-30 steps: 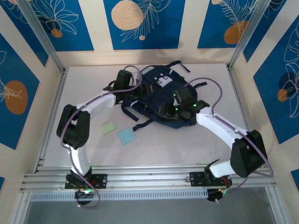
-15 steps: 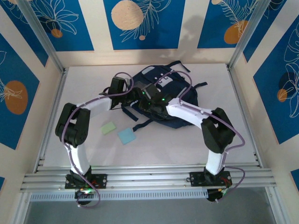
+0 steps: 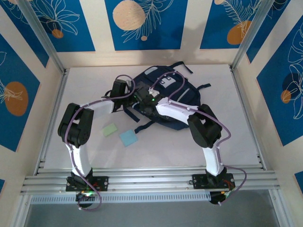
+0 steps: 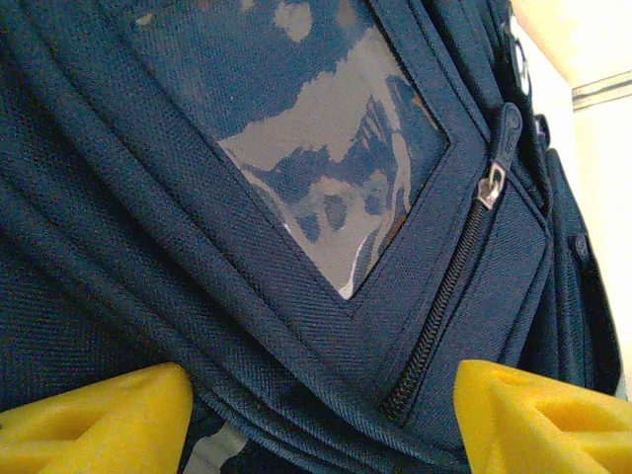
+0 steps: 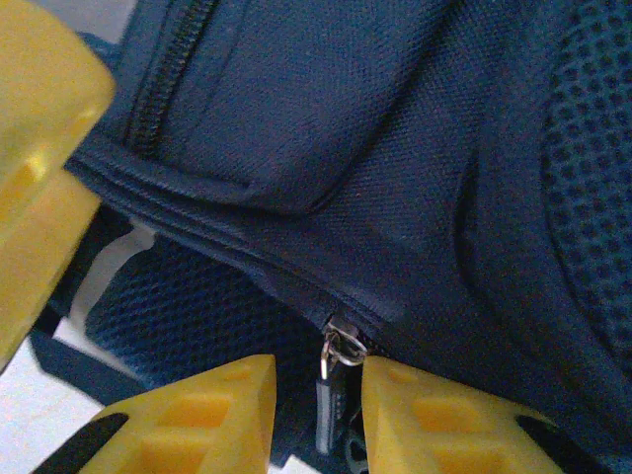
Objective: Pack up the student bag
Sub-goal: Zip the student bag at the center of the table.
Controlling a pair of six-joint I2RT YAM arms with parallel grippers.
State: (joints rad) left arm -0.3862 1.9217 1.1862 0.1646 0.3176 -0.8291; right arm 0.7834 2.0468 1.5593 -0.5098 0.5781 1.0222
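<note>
The student bag point(image 3: 182, 92), a dark navy backpack, lies at the back middle of the table. My left gripper point(image 3: 134, 96) is at its left edge. In the left wrist view this gripper point(image 4: 321, 420) stands open, its yellow fingertips point(image 4: 99, 420) wide apart with folded bag fabric point(image 4: 197, 197) and a closed zip between them. Just beside it, my right gripper point(image 3: 143, 103) leans over the same edge. In the right wrist view its jaws point(image 5: 318, 415) are narrow round a dark zipper pull point(image 5: 331, 380) on a metal ring, with small gaps left on each side.
A green pad point(image 3: 110, 129) and a light blue pad point(image 3: 128, 137) lie on the white table in front of the bag's left side. Frame posts and patterned walls close in the table. A clear window pocket point(image 4: 336, 168) faces the left wrist camera.
My right arm swung left across the bag to its left edge, and its jaws narrowed round the zipper pull. The left arm shifted only slightly.
</note>
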